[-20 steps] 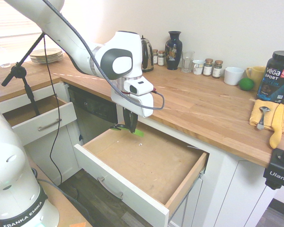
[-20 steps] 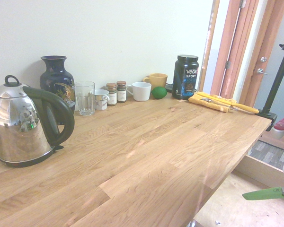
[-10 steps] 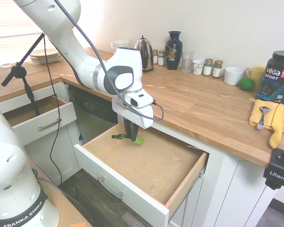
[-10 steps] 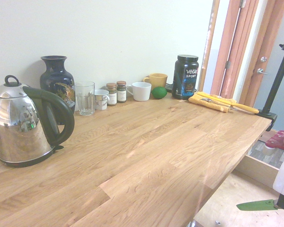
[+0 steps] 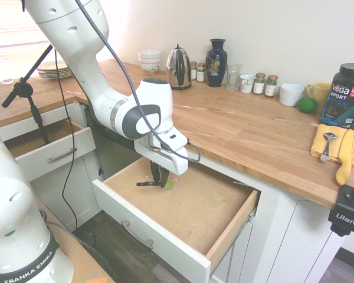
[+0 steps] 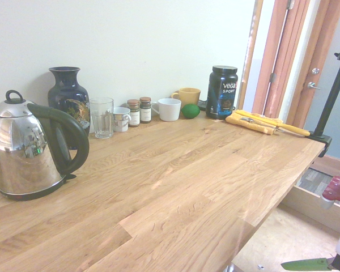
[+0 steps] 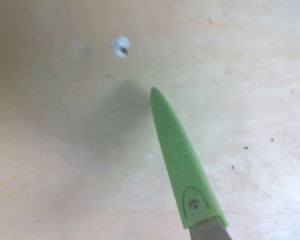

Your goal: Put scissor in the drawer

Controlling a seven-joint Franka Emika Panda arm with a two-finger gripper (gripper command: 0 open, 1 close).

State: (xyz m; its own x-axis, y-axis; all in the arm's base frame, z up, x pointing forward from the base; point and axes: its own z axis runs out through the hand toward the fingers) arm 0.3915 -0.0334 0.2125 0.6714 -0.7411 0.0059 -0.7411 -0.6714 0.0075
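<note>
Hand (image 5: 159,178) clamps scissor (image 5: 155,183), tapered green sheath; drawer (image 5: 194,206) bottom seemingly wood.

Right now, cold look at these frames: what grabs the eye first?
The white arm's gripper reaches down into the big open drawer below the wooden counter, shut on green scissors held level just above the drawer's brown bottom. In the wrist view the green blade sheath shows over bare board. On the counter, a shiny kettle looms nearest the second camera.

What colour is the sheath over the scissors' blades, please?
Light green sheath, clearest in the wrist view.
</note>
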